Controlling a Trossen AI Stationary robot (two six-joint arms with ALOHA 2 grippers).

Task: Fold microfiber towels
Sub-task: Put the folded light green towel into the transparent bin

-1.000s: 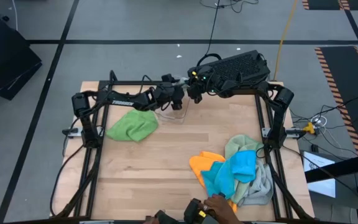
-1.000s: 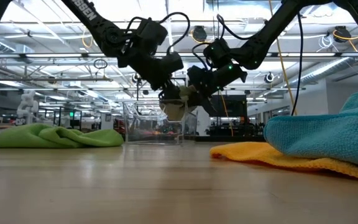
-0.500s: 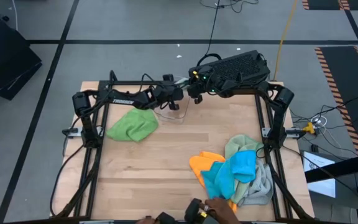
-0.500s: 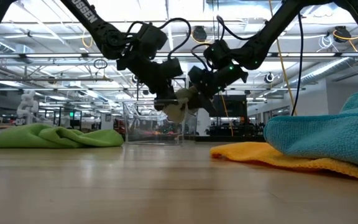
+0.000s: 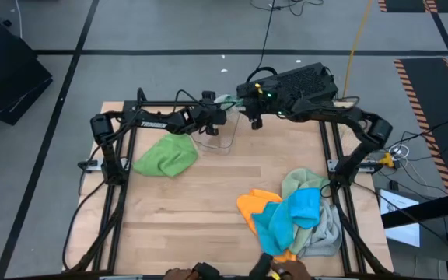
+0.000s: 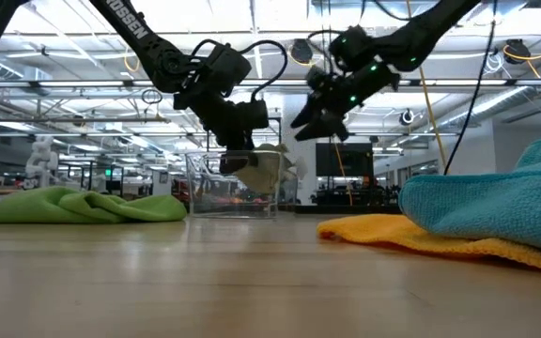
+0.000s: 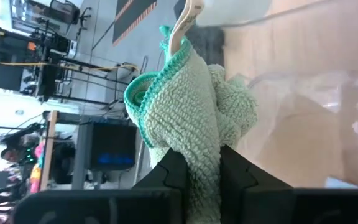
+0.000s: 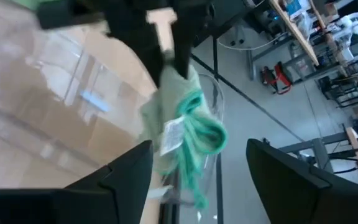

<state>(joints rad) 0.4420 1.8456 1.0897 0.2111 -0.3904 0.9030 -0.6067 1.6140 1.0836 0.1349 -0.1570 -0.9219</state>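
- Left gripper point(image 5: 218, 117) pinches the sage green towel point(image 7: 197, 118) over the clear bin point(image 6: 238, 183), table's 12 o'clock.
- Right gripper point(image 5: 255, 118), fingers spread wide, hovers just beside it, at 12 o'clock.

1. The sage green towel point(image 7: 194, 121) has been released by the right claw point(image 6: 313, 113), now spread and drawn back.
2. The towel is now pinched by the left claw point(image 7: 194, 177) above the clear bin point(image 6: 238, 183).
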